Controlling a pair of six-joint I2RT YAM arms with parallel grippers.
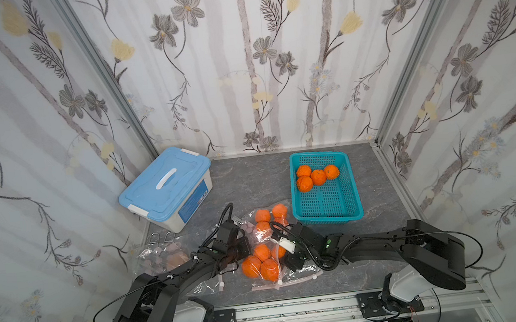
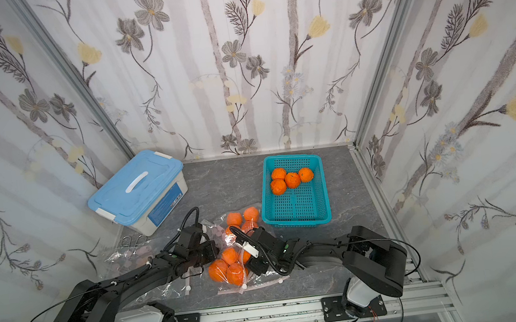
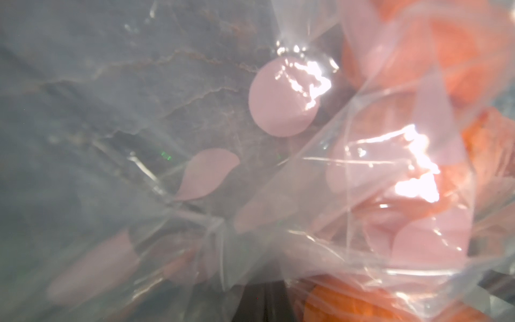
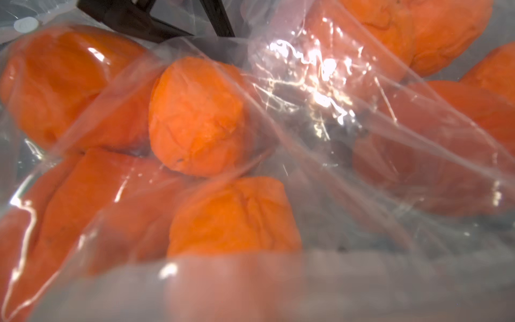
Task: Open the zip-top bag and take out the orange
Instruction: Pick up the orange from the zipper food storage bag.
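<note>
- Bag [image 1: 291,273] with oranges [image 1: 262,252] is laid mid-desk, by the near edge.
- It is pinched by left gripper [image 1: 246,248]; right gripper [image 1: 277,252] is spread wide, seemingly empty.
- Extraction is judged in hand: one orange must be clasped and drawn out.

We're in a robot test cell dressed up like a home, folks: floral wallpaper panels [image 1: 254,53] stand on three sides, held in bare aluminium framing [image 1: 105,73], with a grey marble-look tabletop [image 1: 246,183] below. Beyond the left gripper [image 1: 245,247] sits a blue-lidded storage box [image 1: 165,187], and beyond the right gripper [image 1: 282,251] a teal basket [image 1: 329,218]. Behind both, the arms bolt onto a metal rail [image 1: 300,309] through black mounting plates [image 1: 225,317].
</note>
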